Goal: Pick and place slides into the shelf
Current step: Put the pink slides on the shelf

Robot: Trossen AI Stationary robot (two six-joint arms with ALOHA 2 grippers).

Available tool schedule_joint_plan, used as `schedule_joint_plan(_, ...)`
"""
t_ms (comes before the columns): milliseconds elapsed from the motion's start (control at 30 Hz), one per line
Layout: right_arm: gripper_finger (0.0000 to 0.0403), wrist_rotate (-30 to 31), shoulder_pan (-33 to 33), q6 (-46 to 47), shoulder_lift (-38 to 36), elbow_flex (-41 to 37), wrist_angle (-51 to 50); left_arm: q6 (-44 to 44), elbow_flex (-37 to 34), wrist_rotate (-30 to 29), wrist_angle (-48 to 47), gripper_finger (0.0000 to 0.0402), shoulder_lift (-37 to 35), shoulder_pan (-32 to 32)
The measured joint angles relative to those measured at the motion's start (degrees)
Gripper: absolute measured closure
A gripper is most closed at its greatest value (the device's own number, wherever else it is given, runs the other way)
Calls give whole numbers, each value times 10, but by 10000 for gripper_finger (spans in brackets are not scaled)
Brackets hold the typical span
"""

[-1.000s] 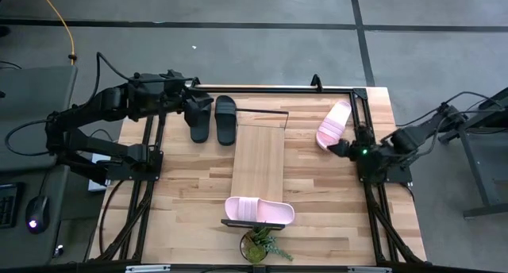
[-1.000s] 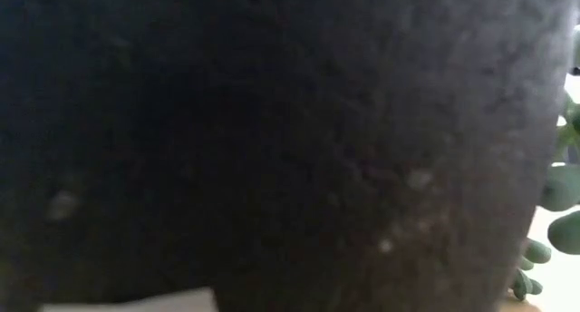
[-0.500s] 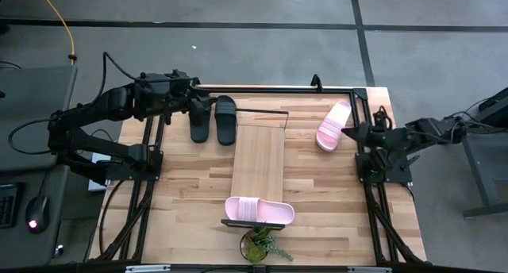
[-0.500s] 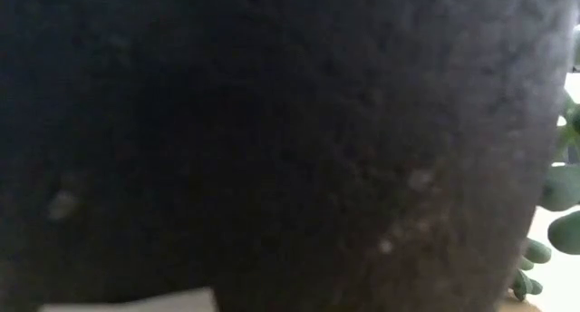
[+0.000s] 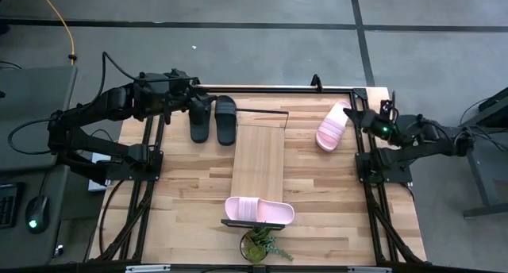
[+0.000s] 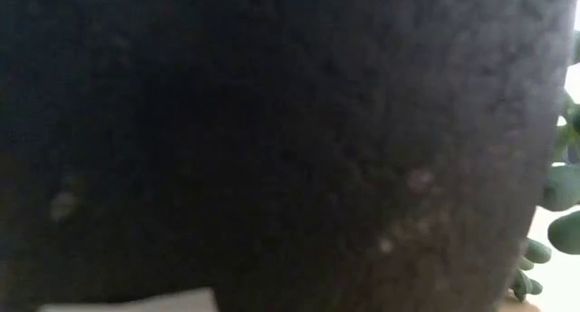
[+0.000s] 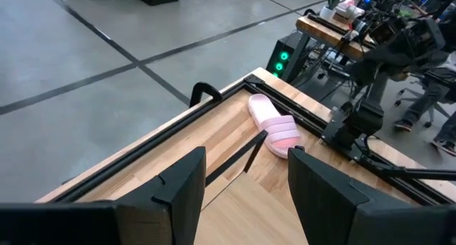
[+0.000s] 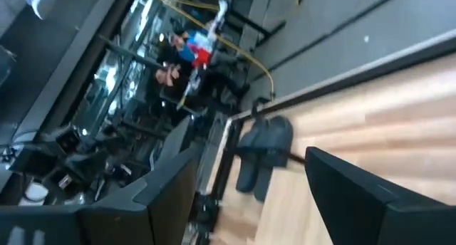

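both grippers' fingers (image 7: 185, 188) apart

Light wood shelf (image 5: 257, 162) plank, matt black slides (image 5: 213, 119), butcher-block table (image 5: 333, 194).

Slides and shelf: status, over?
Left gripper open above the black pair. Right gripper open beside the far pink slide. One pink slide on the shelf. Nothing blocking.

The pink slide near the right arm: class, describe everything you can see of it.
The pink slide is pale pink, with a wide strap across a smooth moulded footbed. It lies sole-down and angled on the table, beside the shelf but not on it. The right end effector hovers open at its far end, not touching it.
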Motion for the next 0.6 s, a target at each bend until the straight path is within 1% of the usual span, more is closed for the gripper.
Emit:
schedule_joint_plan(167,153,-48,-71,-59,18,5,37,1,0,0,1,218,0,0)
schedule_joint_plan(333,153,-91,-150,-128,64,54,33,-3,0,5,2,218,0,0)
schedule_joint_plan(467,153,-113,-222,-153,107,113,-25,-3,0,5,2,218,0,0)
schedule_joint_plan(600,153,-170,-298,-176,147,172,-113,-3,0,5,2,218,0,0)
